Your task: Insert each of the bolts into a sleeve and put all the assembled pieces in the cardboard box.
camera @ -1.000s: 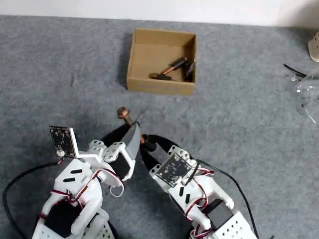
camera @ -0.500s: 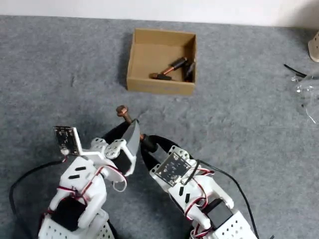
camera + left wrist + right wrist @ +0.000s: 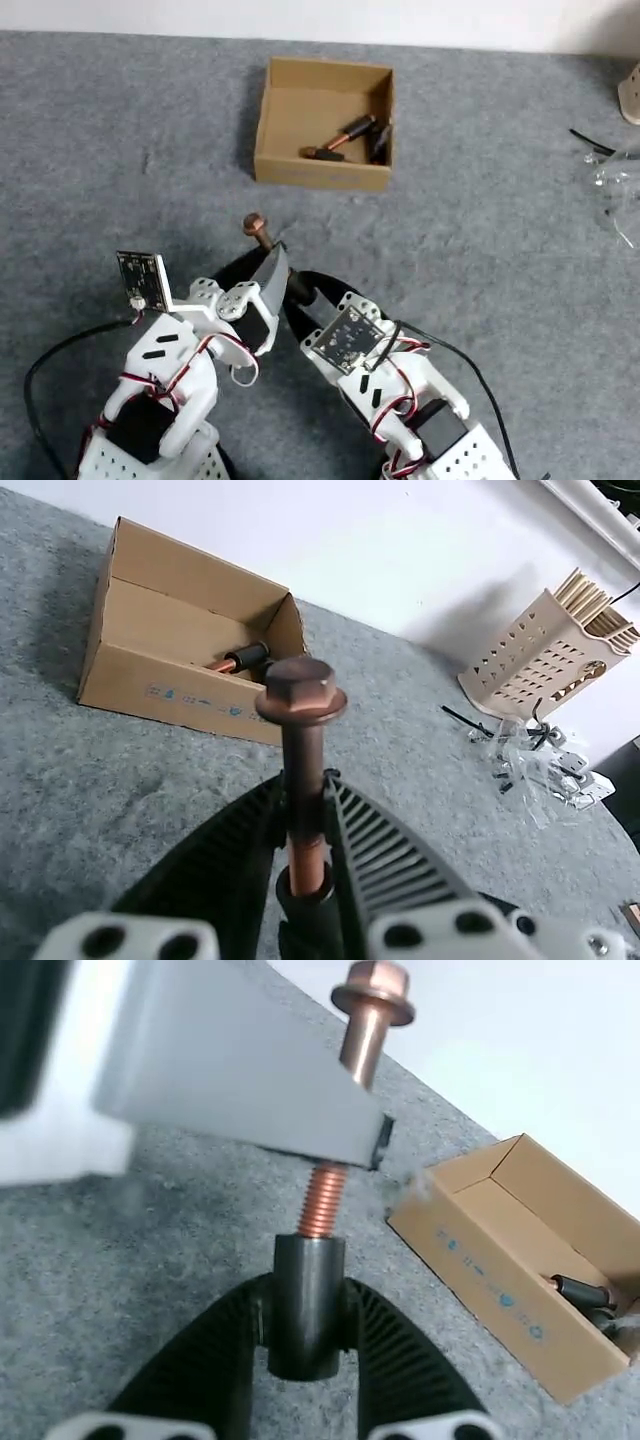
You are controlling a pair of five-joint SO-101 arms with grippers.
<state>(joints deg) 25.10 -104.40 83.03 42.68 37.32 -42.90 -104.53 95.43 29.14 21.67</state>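
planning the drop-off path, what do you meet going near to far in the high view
right hand holding the sleeve → bolt head → cardboard box → wall

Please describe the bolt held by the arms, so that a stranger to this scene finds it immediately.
On the near side of the cardboard box, two hands meet. The bolt stands in the left hand, its threaded end in the dark sleeve that the right hand holds. Unlike the pieces lying in the box, it is raised, its copper shaft mostly bare.
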